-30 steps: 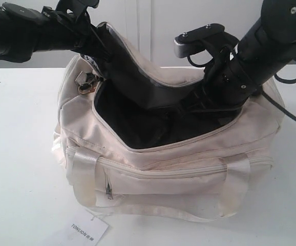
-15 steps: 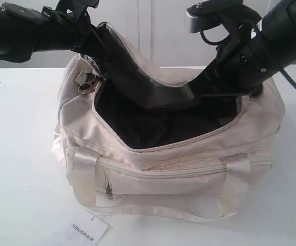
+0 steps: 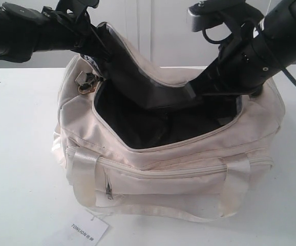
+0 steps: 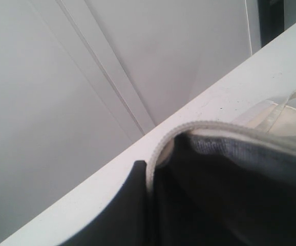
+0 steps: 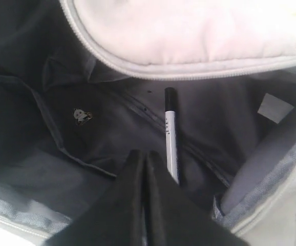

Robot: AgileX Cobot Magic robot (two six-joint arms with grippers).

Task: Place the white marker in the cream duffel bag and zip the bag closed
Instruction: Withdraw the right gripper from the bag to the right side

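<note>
Exterior view: one cream duffel bag (image 3: 153,169) sits on the white tabletop (image 3: 20,154), its curved top zip wide open on a dark lining. The left arm (image 3: 25,31) lifts the bag's far flap. The right arm (image 3: 260,51) reaches into the mouth from the right. One paper tag (image 3: 89,230) lies near the front left corner.

Left wrist view: a dark finger of the left pincer (image 4: 140,177) presses on the flap's zip edge, and I judge it pinched on that rim.

Right wrist view: the single white marker (image 5: 171,143) lies inside the bag on the lining. It is loose, with one end just beside the right pincer (image 5: 145,154), whose tips meet with nothing between them.

The marker looks light, stiff and smooth, likely to roll, and is best held mid-barrel. The bag is soft and floppy, so zipping probably needs one pincer on the slider while the other keeps the rim taut. I cannot pick out the slider.
</note>
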